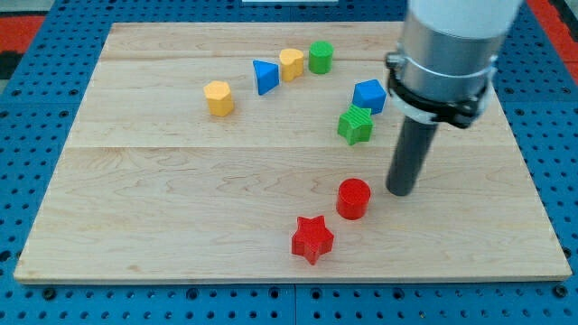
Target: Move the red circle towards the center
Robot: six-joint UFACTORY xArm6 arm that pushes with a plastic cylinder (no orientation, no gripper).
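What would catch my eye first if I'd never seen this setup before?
Probably the big grey arm at the view's upper right, ending in a dark rod whose tip sits just right of the red circle. Next, the red star below it, bright against the pale wooden board.

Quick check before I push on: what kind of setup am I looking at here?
Most likely a lab tabletop rig for pushing tests: a wooden board on a blue perforated base, small coloured blocks like the red circle, and my tip just to its right.
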